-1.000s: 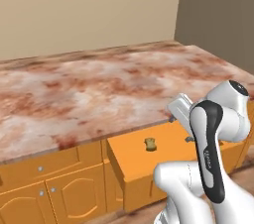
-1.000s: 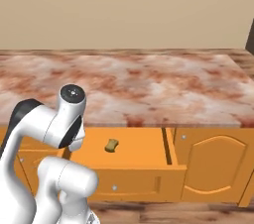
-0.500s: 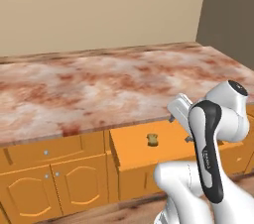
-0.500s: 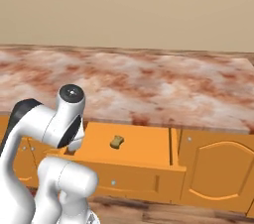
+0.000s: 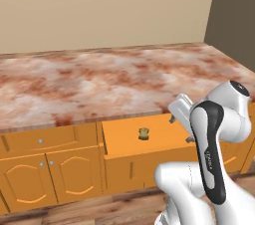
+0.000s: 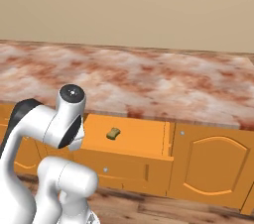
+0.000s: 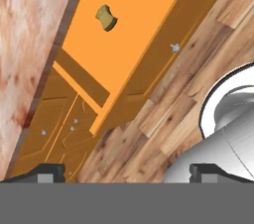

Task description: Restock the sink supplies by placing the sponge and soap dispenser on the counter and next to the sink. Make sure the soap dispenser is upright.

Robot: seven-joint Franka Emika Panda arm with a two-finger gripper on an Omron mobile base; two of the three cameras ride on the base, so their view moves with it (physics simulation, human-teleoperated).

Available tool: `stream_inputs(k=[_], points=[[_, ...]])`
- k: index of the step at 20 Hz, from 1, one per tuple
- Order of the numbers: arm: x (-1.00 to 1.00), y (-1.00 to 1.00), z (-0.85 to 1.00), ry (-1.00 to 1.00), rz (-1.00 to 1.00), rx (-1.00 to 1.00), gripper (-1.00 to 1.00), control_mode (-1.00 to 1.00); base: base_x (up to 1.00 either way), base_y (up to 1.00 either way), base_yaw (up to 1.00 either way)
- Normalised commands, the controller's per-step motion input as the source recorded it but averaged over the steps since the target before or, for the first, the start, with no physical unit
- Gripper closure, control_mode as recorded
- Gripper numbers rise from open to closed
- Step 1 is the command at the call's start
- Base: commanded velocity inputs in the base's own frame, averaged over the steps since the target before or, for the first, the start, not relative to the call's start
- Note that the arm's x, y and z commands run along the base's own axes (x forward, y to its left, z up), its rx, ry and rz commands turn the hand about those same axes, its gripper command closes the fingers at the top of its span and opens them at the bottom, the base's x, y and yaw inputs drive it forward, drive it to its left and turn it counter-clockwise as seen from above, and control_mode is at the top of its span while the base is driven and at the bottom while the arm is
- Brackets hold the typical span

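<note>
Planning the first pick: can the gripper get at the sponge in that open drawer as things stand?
Probably yes. The sponge lies alone in the pulled-out drawer, nothing above it, and the gripper is open and looks down over it from above the floor.

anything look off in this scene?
One thing: the sponge lies alone inside the pulled-out drawer under the counter, not on the worktop. The drawer stands open. The pincer is open and holds nothing. Nothing looks spilled or damaged.
</note>
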Motion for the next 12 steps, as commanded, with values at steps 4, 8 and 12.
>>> stream_inputs(k=[4,8,12], points=[[0.00,0.00,0.00,0.00,0.00,0.00,-1.00,1.00,0.22,0.00,0.00],[0.44,-0.07,-0.19,0.00,0.01,0.00,-1.00,-1.00,0.07,-0.01,0.00],[0.99,-0.01,-0.40,0.03,0.06,0.00,-1.00,-1.00,0.00,0.00,0.00]])
